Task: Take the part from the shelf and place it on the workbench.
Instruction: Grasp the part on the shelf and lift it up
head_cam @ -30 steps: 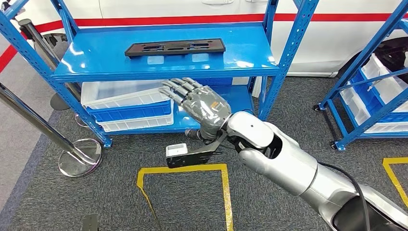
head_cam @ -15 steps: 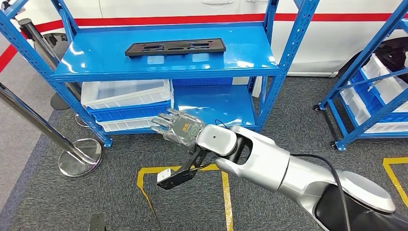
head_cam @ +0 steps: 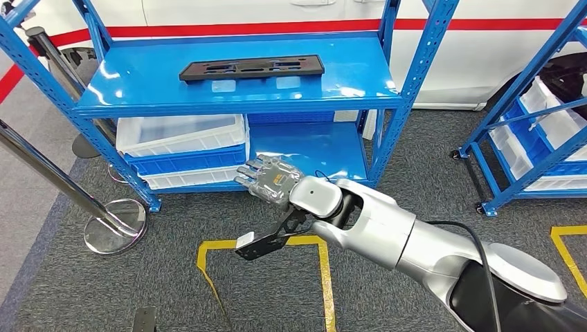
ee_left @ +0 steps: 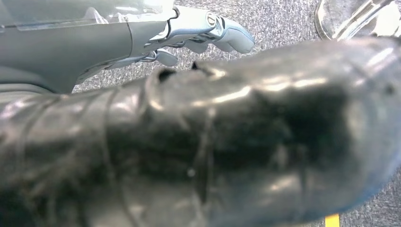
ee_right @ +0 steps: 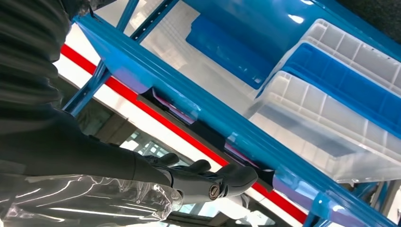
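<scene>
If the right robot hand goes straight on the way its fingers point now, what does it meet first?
Probably the stacked bins on the lower shelf: the right robot hand points at them, below the top shelf bearing the black part. Depth is unclear.

The blue shelf rack [head_cam: 242,104] is viewed downward from the head. Beyond the right hand's fingers [ee_right: 227,182], the rack's underside is seen close up. Carpet [ee_left: 283,23] is shown beyond the left fingers [ee_left: 222,35].
</scene>
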Robot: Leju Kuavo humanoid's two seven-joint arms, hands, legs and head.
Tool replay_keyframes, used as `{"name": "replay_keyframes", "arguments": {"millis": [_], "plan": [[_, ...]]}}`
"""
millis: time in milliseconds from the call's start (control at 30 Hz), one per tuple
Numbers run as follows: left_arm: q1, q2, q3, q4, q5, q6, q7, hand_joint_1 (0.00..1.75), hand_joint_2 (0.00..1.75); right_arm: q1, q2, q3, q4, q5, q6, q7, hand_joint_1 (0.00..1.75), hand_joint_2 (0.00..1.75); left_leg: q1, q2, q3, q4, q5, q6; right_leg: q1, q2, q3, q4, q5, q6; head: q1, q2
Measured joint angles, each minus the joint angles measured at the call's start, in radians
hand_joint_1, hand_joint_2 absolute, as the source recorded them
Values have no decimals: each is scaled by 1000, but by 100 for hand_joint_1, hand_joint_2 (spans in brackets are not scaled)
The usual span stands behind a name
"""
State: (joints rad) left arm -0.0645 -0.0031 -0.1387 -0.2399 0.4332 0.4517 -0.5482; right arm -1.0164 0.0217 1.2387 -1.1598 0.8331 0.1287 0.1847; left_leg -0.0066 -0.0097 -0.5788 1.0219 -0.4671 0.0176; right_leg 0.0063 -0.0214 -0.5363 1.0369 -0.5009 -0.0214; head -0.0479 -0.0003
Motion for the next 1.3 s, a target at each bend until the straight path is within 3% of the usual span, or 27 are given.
{"name": "replay_keyframes", "arguments": {"millis": [467, 633, 733, 767, 867, 900, 933, 1000, 1067, 1133, 1233, 1300], "plan": [[0, 0, -35, 1, -27, 12, 20, 0, 0, -28, -4, -1, -60, 37, -72, 50, 0, 175, -2, 0, -1, 4, -1, 1, -3, 1, 0, -1, 2, 3, 0, 0], [0, 2, -46, 1, -13, -10, 44, 0, 0, -29, -4, -8, -72, -60, 8, 66, 0, 175, -5, 0, -5, 4, -1, 8, -5, 0, -1, -5, 5, 9, 0, 0], [-1, 3, -47, 1, 12, -36, 69, 0, 0, -36, 0, -11, -72, -188, 91, 81, 0, 44, 8, 2, 10, -26, 14, 20, 0, 5, -11, 13, -8, 21, 2, 0], [-2, 3, -47, 1, 20, -47, 81, 0, 0, -39, 1, -11, -72, -227, 110, 85, 0, 44, 12, 3, 16, -35, 18, 23, -1, 9, -32, 52, -26, 25, 3, 0], [-4, 5, -47, 1, 39, -83, 123, 0, 0, -41, 1, -10, -67, -301, 127, 93, 0, 175, 16, 0, 19, -39, 18, 24, -14, 15, -136, 229, -81, 37, 5, 0], [-3, 7, -47, 1, 44, -95, 139, 0, 0, -40, 1, -10, -65, -314, 123, 94, 0, 175, 18, -3, 19, -38, 17, 21, -19, 15, -158, 253, -72, 41, 5, 0], [-3, 8, -47, 1, 49, -107, 159, 0, 0, -39, 1, -10, -62, -326, 116, 94, 0, 175, 21, -7, 20, -34, 13, 18, -24, 15, -161, 237, -43, 45, 5, 0], [-3, 11, -47, 2, 57, -132, 209, 0, 0, -39, 2, -9, -57, -341, 97, 94, 0, 175, 29, -15, 21, -22, 2, 5, -32, 19, -126, 127, 36, 54, 5, 0], [-6, 18, -47, 3, 65, -156, 277, 0, 0, -41, 7, -8, -52, -352, 76, 94, 0, 87, 31, -21, 13, -7, -8, -11, -33, 28, -91, 39, 69, 52, 8, 0], [-6, 25, -48, 5, 76, -176, 344, 0, 0, -42, 14, -5, -46, -359, 57, 94, 0, 0, 30, -23, 1, -1, -8, -24, -28, 34, -89, 23, 61, 37, 9, 0], [-3, 31, -48, 6, 92, -199, 401, 0, 0, -42, 26, -1, -35, -360, 34, 94, 0, 0, 33, -15, -9, 18, -22, -36, -28, 31, -87, 19, 59, 16, 7, 0], [-5, 38, -48, 6, 98, -205, 414, 0, 0, -43, 34, -1, -29, -360, 25, 94, 0, 0, 33, -3, -57, 113, -67, -39, -26, 27, -82, 16, 58, 5, 4, 0]]}}
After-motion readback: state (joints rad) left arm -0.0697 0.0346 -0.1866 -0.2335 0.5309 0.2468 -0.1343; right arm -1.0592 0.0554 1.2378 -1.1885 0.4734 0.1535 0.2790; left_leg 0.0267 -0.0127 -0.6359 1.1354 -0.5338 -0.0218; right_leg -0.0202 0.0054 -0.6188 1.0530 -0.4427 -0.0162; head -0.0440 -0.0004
